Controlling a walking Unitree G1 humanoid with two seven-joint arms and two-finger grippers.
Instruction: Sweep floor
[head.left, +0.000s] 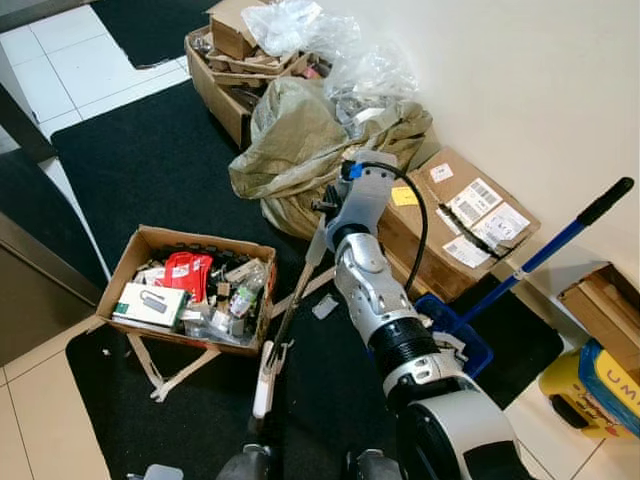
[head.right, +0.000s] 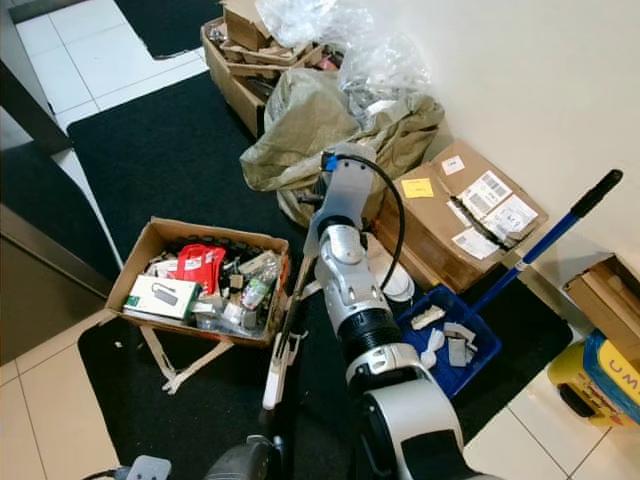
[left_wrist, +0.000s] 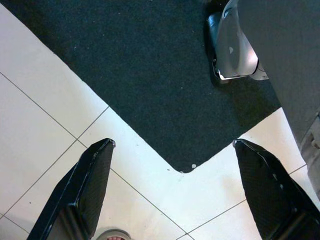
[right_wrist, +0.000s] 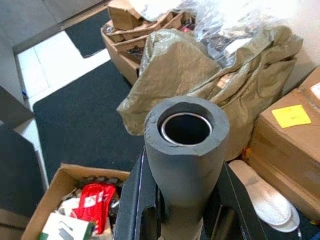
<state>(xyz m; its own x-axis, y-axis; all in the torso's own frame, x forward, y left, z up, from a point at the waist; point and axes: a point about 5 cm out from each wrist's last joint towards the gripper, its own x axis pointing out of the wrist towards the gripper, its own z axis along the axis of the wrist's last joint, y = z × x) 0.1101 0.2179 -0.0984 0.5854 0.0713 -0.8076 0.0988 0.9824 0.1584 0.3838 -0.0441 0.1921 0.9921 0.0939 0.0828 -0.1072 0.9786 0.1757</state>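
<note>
Nearest, the left gripper (left_wrist: 172, 165) hangs with jaws spread over a black mat (left_wrist: 150, 75). At twelve o'clock the right gripper (right_wrist: 182, 210) clenches the broom handle (right_wrist: 186, 145); at two o'clock a blue dustpan (head.right: 455, 345) rests beside cardboard boxes (head.right: 470, 215).

A black mat (head.left: 150, 160) covers white floor tiles (head.left: 80, 60). Beyond it, a plain pale wall (head.left: 540, 90) rises, with cardboard boxes (head.left: 465, 215) along its foot.

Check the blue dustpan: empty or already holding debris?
Holding debris: pale scraps lie inside the blue dustpan, beside the right gripper's broom handle.
</note>
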